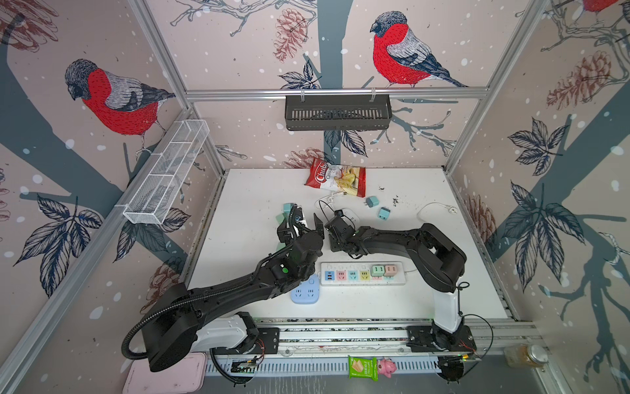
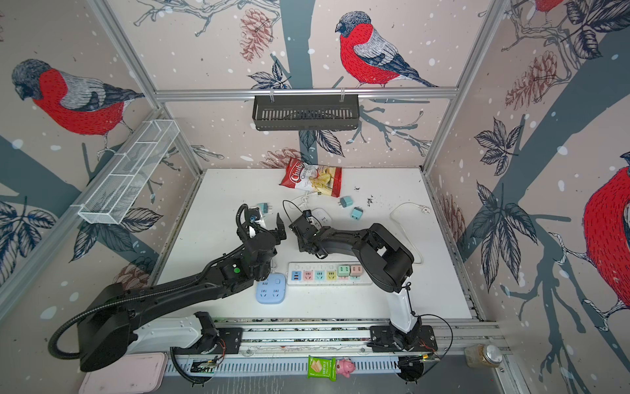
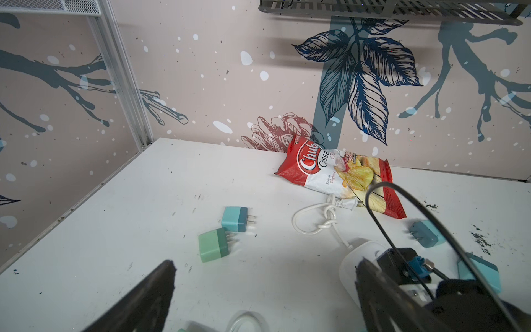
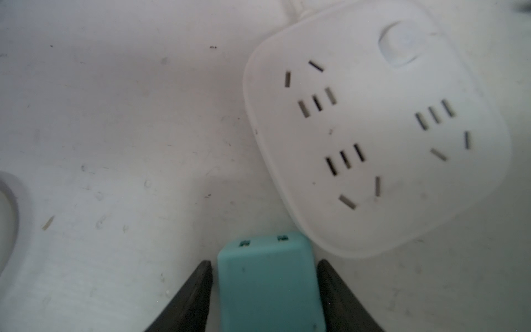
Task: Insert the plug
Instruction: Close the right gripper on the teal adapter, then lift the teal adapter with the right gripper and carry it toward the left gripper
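Note:
A teal plug (image 4: 270, 284) stands between the fingers of my right gripper (image 4: 264, 287), which is shut on it, its two small ports facing the white socket block. Right beside it lies the white socket block (image 4: 373, 129) with several empty outlets. In both top views the right gripper (image 1: 335, 235) (image 2: 303, 235) points down at mid-table by the white block (image 1: 353, 214) (image 2: 323, 215) and hides the plug. My left gripper (image 1: 302, 228) (image 2: 262, 231) (image 3: 264, 290) hovers just left of it, open and empty.
A teal plug (image 3: 234, 220) and a green one (image 3: 214, 244) lie on the table beyond the left gripper; two more teal plugs (image 1: 372, 201) (image 1: 384, 214) lie right of the white block. A power strip (image 1: 363, 273), a blue socket block (image 1: 305, 291), a chips bag (image 1: 335, 177) and a white cord (image 1: 433, 208) share the table.

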`<state>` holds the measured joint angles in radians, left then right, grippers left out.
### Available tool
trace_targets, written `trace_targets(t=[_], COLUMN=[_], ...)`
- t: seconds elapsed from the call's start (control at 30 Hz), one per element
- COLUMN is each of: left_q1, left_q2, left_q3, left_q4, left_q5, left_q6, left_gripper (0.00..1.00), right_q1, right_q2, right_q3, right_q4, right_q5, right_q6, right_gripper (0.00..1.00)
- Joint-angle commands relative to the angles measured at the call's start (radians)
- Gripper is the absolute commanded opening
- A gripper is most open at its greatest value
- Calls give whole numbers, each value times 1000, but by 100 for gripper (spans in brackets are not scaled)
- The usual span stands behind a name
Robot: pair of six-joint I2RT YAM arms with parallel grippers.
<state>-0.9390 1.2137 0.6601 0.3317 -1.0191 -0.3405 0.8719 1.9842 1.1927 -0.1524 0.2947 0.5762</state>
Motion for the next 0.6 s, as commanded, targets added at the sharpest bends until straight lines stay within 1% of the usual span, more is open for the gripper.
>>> trace_targets(t=[0.0,0.13,0.27,0.47,0.57], left_q1=[2,2,2,2,2], left_q2=[8,17,24,21,12], left_q3=[14,18,11,-14,-21], left_q4=[24,21,43,86,93], left_q5=[-15,-13,10,52,59], left_q6=[-5,-2,14,35,37], left_gripper=[97,97,97,97,97], right_q1=[-1,-1,1,-2,-5], right_q2=[4,3,-29,-158,-243], right_q3=[-4,-9,-30,-101,-138], right_q4=[-23,-21,-1,43,62], right_q5=[-28,-24,-25,-4,41], right_q6=[-9,-12,-18,-32,-71], right_gripper=[52,42,36,32,30])
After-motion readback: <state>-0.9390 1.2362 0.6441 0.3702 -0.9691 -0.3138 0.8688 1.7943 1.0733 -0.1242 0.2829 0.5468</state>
